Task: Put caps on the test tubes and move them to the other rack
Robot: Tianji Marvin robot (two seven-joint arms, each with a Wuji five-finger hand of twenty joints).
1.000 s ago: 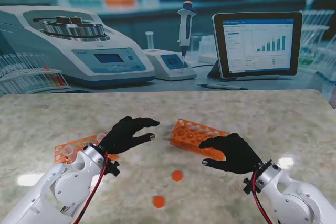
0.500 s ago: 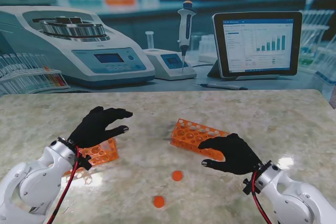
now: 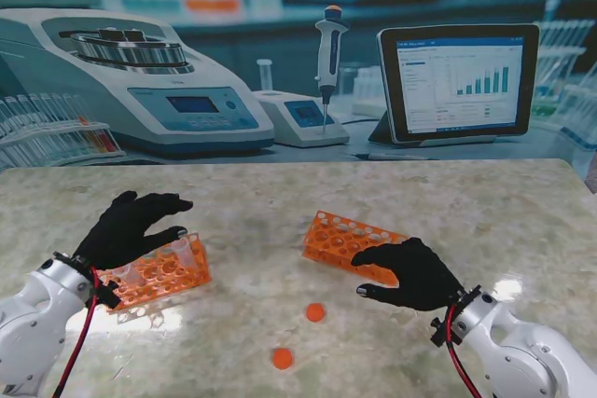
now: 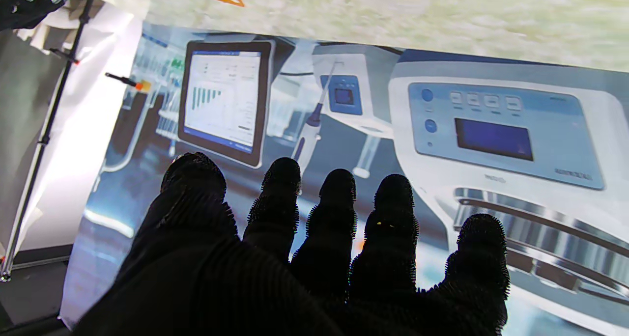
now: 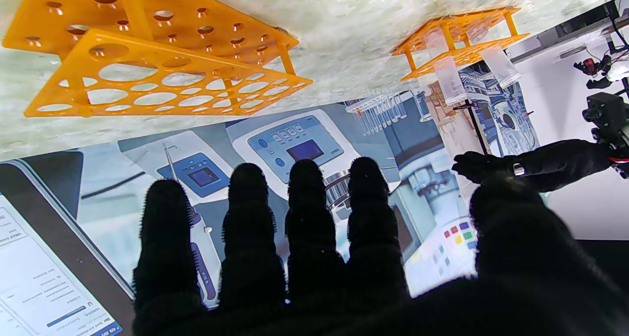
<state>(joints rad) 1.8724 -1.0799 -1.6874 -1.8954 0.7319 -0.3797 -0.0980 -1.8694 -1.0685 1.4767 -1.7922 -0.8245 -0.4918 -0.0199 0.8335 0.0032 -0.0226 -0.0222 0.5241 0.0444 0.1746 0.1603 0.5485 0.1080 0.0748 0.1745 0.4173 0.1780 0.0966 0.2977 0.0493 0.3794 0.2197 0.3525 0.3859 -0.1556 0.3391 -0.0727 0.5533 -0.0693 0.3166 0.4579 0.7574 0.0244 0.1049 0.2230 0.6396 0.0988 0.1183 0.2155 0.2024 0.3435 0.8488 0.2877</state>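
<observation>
Orange rack with the tubes [image 3: 154, 274], on the left of the marble table [image 3: 466, 202], now shows mostly in the stand view, its left far part still hidden by the left hand; a second ago the left hand [image 3: 126, 228] sat over its right end and hid most of it. That hand has swept left and slightly far, and now hovers over the rack's left far corner, fingers spread, thumb apart, holding nothing. Left wrist view confirms: all five fingers [image 4: 339, 213] fanned against the lab backdrop, nothing between them. Two clear tubes [image 5: 444, 73] stand in that rack, seen best from the right wrist view; both look uncapped. The empty rack [image 3: 352, 242] lies mid-table, right of centre, unchanged. Right hand [image 3: 410, 272] has not moved over the last second: it hangs over the near right end of the empty rack, fingers loosely spread, nothing held. Two orange caps lie loose on the table between the arms, one nearer the racks [image 3: 315, 311] and one nearer to me [image 3: 282, 357], both in the same spots as before. Judgement: no cap lifted, no tube capped or transferred. The left hand's retreat mostly clears the tube rack but takes it away from the caps, so capping has yet to begin.
</observation>
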